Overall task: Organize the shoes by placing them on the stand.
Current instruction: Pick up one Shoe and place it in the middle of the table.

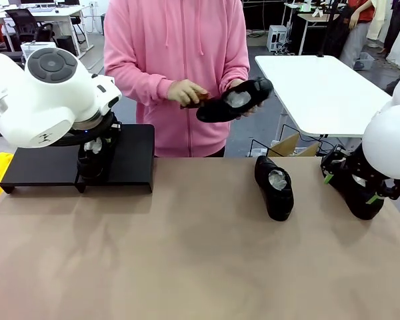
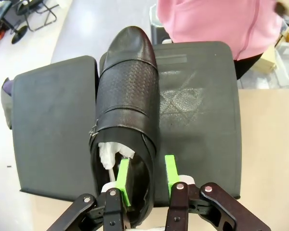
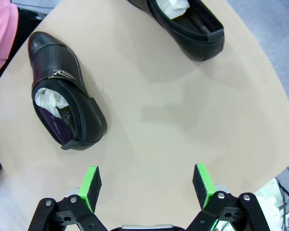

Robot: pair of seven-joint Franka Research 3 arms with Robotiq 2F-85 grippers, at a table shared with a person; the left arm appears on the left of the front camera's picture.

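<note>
As I seat the glossy black leather shoe [image 2: 127,96] on the matte black stand [image 2: 197,120], left gripper [image 2: 146,177] straddles its wall — whether pinching, I cannot tell; right gripper [image 3: 147,185] spread, idle.

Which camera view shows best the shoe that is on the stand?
The left wrist view: it looks down on the shoe, nearly whole from toe to heel, on the stand, with the left gripper astride its side wall. In the front view the left arm hides most of it.
</note>
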